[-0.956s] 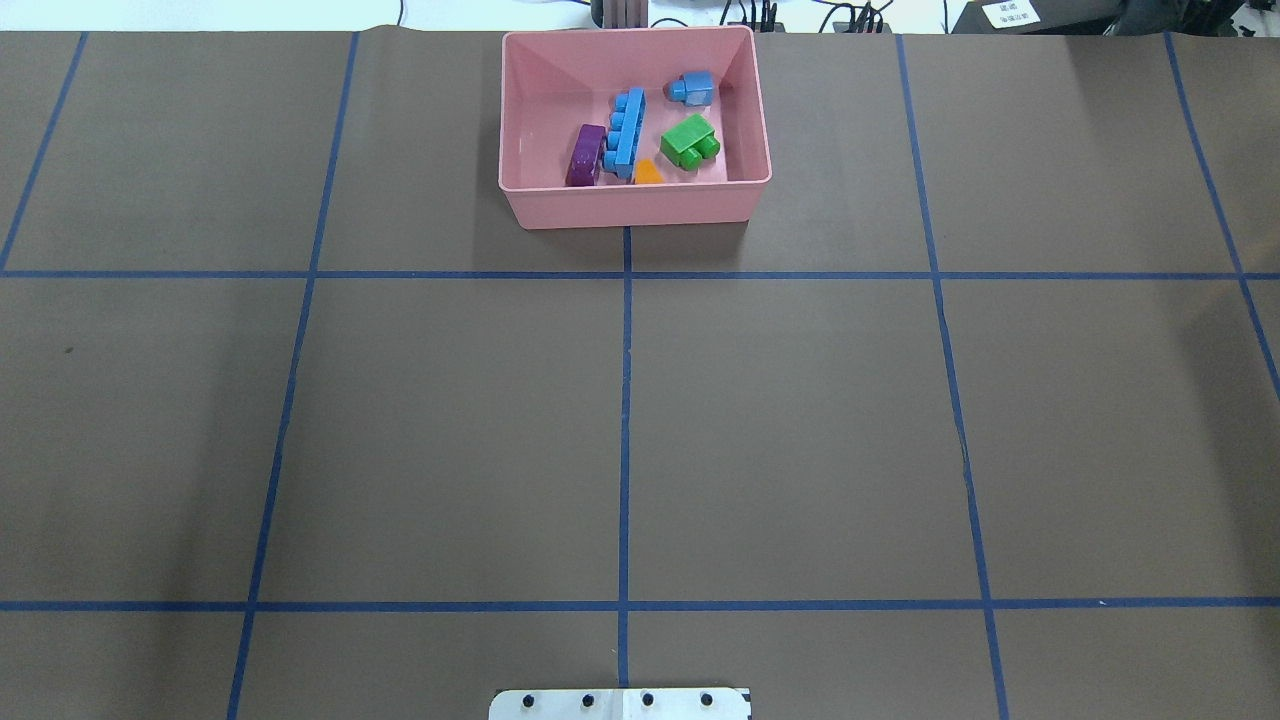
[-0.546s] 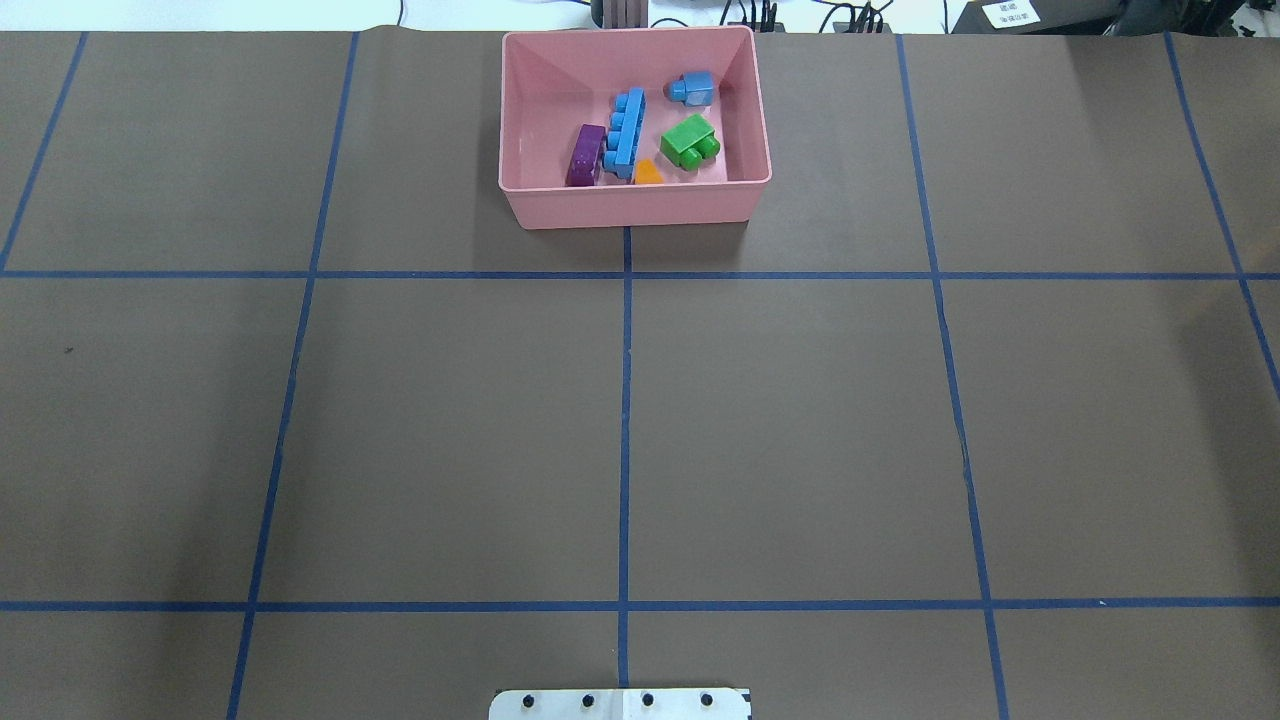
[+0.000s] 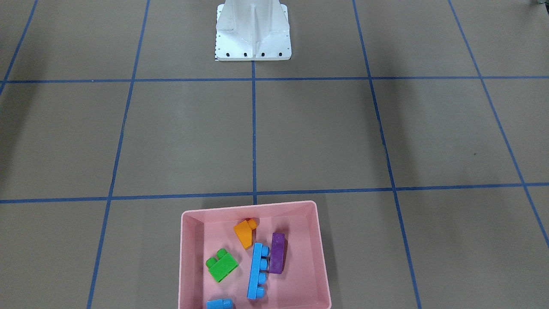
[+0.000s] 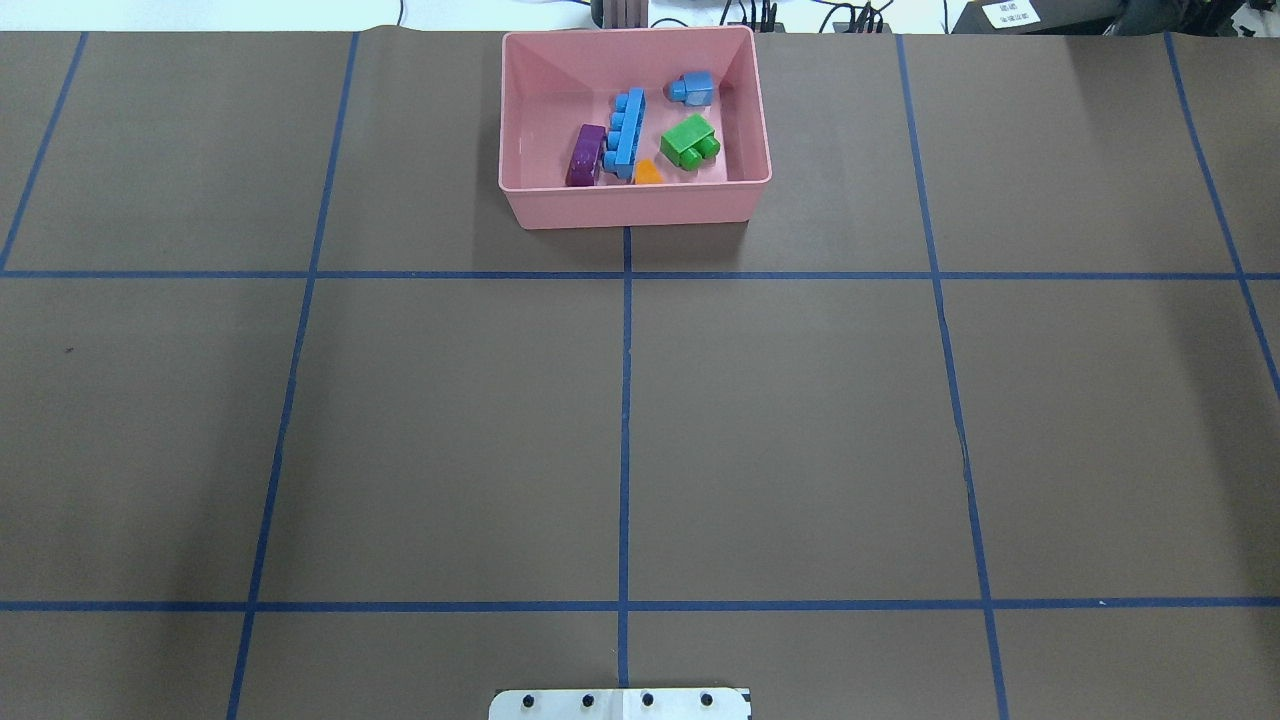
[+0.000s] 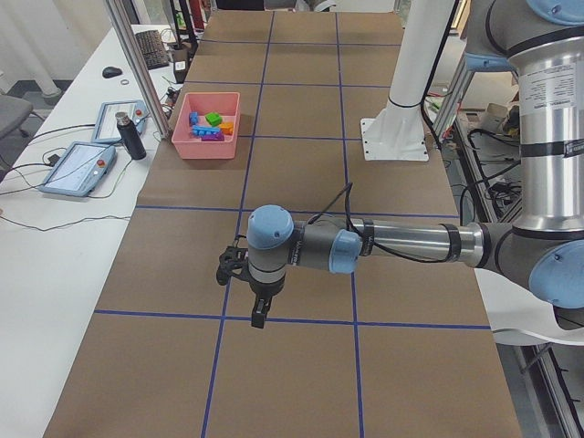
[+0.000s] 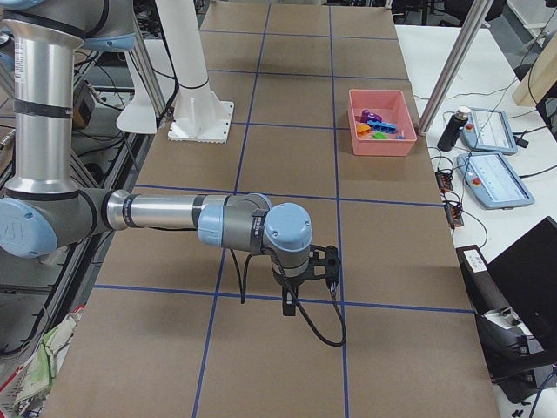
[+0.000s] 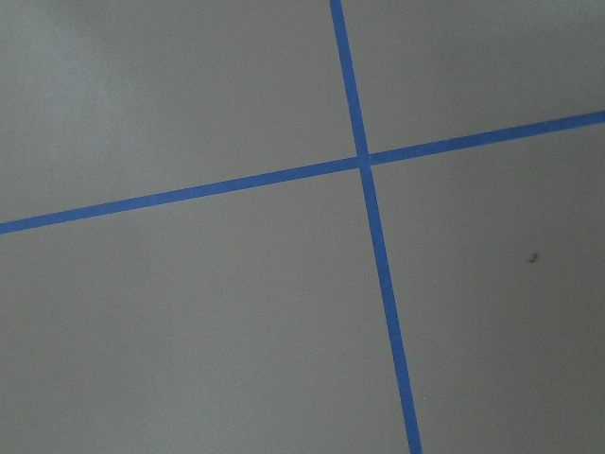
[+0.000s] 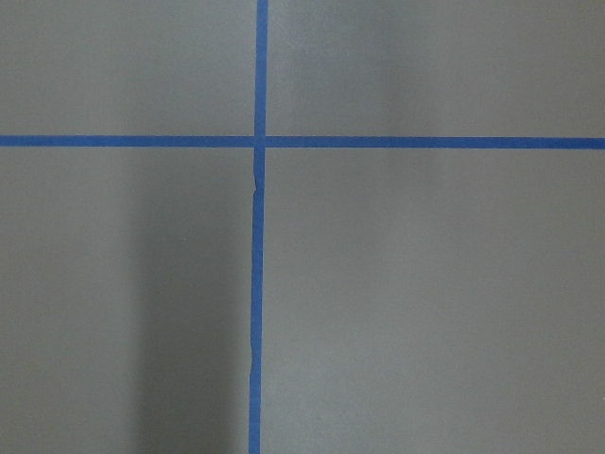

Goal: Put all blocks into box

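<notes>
The pink box (image 4: 640,208) stands at the table's far edge, seen also in the front view (image 3: 185,257). Inside it lie the blocks: a purple long one (image 4: 586,155), a long blue one (image 4: 626,132), a small blue one (image 4: 693,89), a green one (image 4: 689,142) and an orange sloped one (image 4: 648,174). My left gripper (image 5: 259,319) shows only in the exterior left view and hangs over bare table, far from the box (image 5: 205,146). The right gripper (image 6: 288,309) shows only in the exterior right view, also over bare table. Whether either is open or shut, I cannot tell.
The white metal base (image 3: 253,38) stands at the robot's side of the table. Blue tape lines cross the brown surface. A dark bottle (image 5: 125,135) and tablets (image 5: 79,169) sit on the white side table beyond the box.
</notes>
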`<state>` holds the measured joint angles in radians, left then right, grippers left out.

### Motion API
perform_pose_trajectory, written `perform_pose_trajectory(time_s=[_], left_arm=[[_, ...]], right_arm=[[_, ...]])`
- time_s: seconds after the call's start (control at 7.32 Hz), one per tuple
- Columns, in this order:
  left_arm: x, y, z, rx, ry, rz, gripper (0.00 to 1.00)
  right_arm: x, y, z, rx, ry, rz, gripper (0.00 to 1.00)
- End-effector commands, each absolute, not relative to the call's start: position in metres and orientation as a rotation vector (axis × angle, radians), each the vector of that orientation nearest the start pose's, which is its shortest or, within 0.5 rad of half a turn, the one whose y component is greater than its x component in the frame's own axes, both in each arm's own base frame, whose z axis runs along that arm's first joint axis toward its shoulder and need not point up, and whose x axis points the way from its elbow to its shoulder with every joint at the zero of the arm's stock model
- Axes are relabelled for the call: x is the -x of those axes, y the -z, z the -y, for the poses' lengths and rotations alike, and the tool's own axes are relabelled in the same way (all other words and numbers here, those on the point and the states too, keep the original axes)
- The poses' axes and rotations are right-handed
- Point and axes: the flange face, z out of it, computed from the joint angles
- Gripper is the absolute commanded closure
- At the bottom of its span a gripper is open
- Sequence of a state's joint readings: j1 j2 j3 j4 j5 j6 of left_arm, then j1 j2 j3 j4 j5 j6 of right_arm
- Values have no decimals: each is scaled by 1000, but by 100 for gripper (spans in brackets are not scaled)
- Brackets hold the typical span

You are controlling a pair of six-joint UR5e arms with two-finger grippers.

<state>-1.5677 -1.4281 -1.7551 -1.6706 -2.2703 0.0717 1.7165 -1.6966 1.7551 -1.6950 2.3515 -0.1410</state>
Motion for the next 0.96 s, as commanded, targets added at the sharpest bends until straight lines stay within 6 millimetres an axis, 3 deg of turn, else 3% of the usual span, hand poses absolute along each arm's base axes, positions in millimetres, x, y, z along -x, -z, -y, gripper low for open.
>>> perform_pose_trajectory(time_s=[0.0, 0.82], left_arm=[[68, -629, 441, -157, -119, -692, 0], [68, -629, 441, -157, -119, -691, 0]], right_arm=[[-126, -639, 419, -48, -31, 780, 0], [-125, -646, 416, -35, -35, 780, 0]])
